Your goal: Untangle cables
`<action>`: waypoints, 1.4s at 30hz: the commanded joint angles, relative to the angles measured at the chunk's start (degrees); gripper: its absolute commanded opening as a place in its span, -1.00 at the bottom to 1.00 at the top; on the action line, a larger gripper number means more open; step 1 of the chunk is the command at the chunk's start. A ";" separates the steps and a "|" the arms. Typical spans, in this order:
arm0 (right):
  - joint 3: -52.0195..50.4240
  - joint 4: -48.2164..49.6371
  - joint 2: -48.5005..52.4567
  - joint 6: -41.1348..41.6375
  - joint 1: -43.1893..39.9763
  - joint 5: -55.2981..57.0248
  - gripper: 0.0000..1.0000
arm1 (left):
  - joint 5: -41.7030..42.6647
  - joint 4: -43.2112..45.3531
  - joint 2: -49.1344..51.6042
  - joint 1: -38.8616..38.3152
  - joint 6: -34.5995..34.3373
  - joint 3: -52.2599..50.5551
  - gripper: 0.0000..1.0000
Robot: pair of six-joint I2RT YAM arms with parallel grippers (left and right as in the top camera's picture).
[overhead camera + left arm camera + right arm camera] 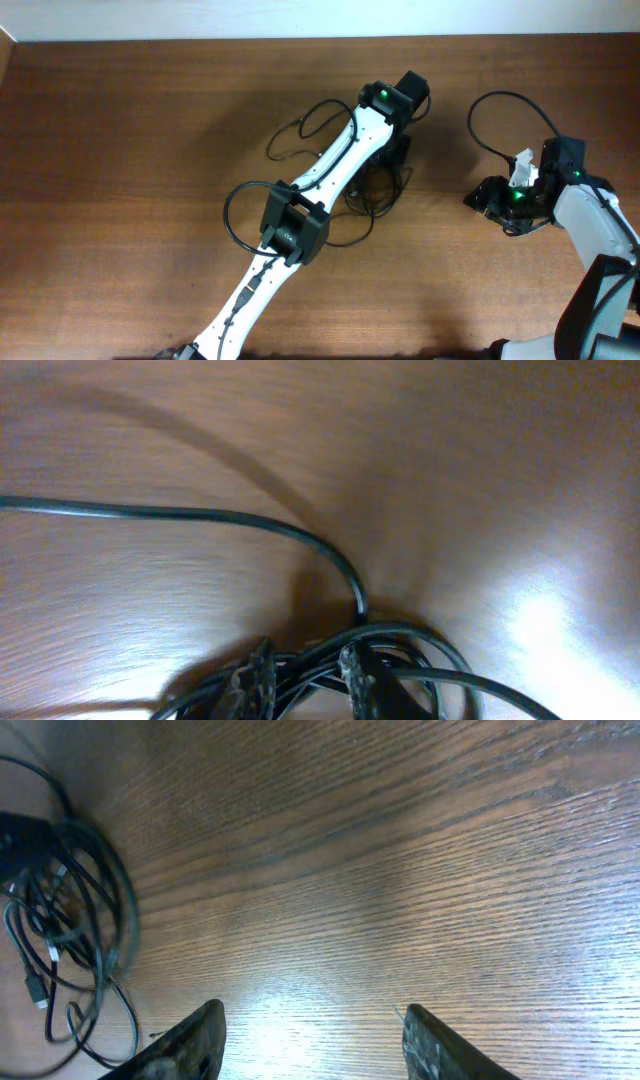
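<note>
The cables (372, 192) are thin black cords in a knotted bundle at the table's middle, with loose loops running left (297, 128) and down. My left gripper (396, 155) is down on the bundle's upper edge. In the left wrist view its two fingers (307, 680) are close together with several strands of the cables (420, 640) between them, and one cord (200, 515) trails off to the left. My right gripper (480, 197) is open and empty, low over bare wood to the right of the bundle. In the right wrist view its fingers (312, 1040) are wide apart and the cables (60, 900) lie far left.
The wooden table (120, 150) fills the view. Thicker black arm cables (232, 205) (497, 100) loop beside the left arm and above the right arm. The left arm (320, 185) lies diagonally across the table's middle.
</note>
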 commanded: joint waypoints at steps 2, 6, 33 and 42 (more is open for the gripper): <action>-0.57 -0.04 0.52 -0.72 0.02 1.95 0.14 | 14.27 -5.18 0.92 -1.36 15.08 -0.11 -0.51; -0.57 -0.02 0.52 -0.72 0.00 2.25 0.14 | 10.78 -14.49 0.63 -1.73 21.14 0.57 -0.62; -0.57 -0.44 0.52 -0.74 0.02 2.25 0.26 | 8.15 -14.82 -3.17 -1.62 -46.77 1.66 0.18; -0.57 -0.42 0.52 -0.72 0.02 2.21 0.26 | 2.86 -14.03 -3.17 -3.91 -59.04 -2.75 0.12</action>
